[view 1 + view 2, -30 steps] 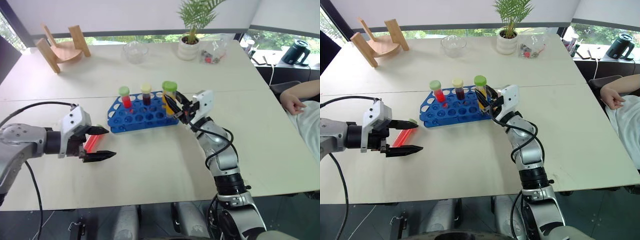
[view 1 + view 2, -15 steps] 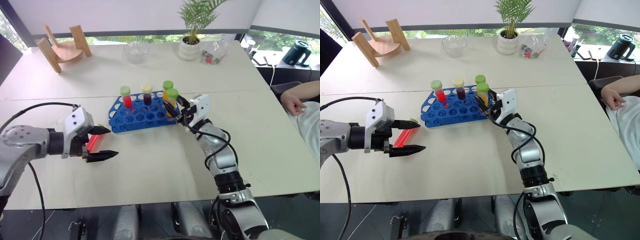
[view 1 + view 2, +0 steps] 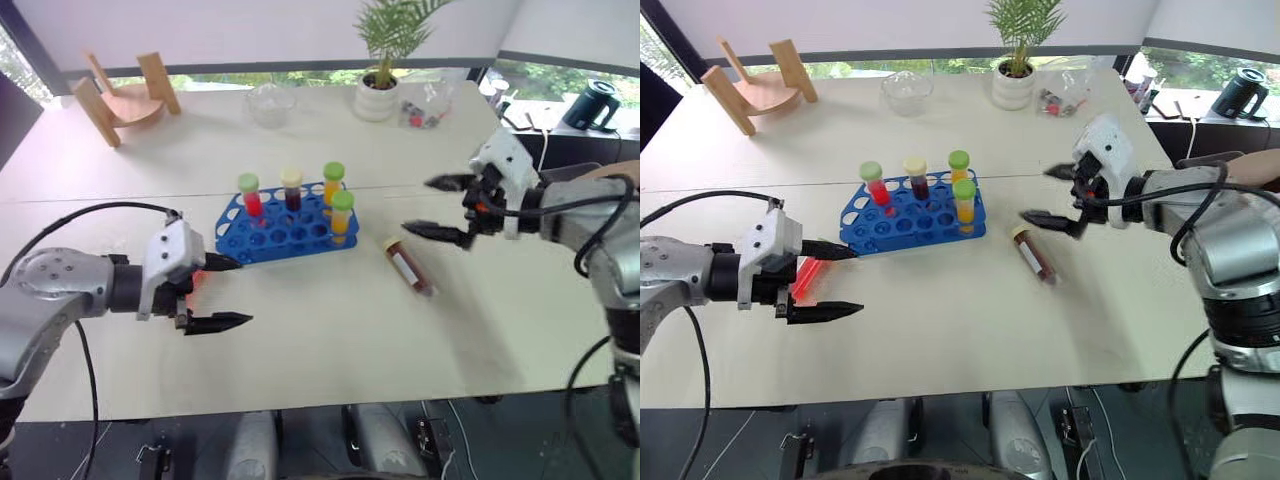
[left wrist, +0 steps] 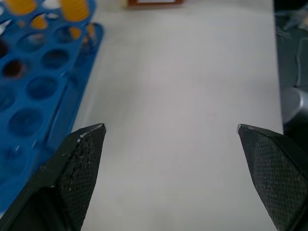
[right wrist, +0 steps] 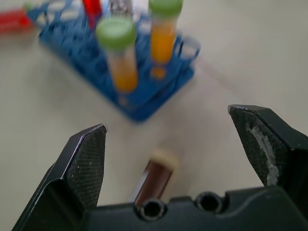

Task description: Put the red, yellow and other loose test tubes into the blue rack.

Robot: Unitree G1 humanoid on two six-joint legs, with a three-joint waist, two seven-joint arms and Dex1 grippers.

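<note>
Swinging away from the blue rack (image 3: 285, 235), my right gripper (image 3: 441, 206) had let go, jaws wide. Four capped tubes stood in that rack; a dark brown tube (image 3: 407, 267) lay right of it, below those jaws, and a red tube (image 3: 806, 279) lay left, beside my wide-open left gripper (image 3: 226, 293).

The blue rack (image 3: 912, 214) lies flat on the table, a perforated tray with rows of round holes, most of them empty. Four capped tubes stand upright in it. Along its far row: a red tube (image 3: 874, 186) with a green cap, a dark tube (image 3: 917, 177) with a cream cap, and an orange tube (image 3: 959, 167) with a green cap. A second orange tube (image 3: 965, 202) with a green cap stands nearer, at the rack's right end. A loose brown tube (image 3: 1032, 254) with a cream cap lies on its side on the table, right of the rack and apart from it. A loose red tube (image 3: 805, 278) lies on the table left of the rack.
</note>
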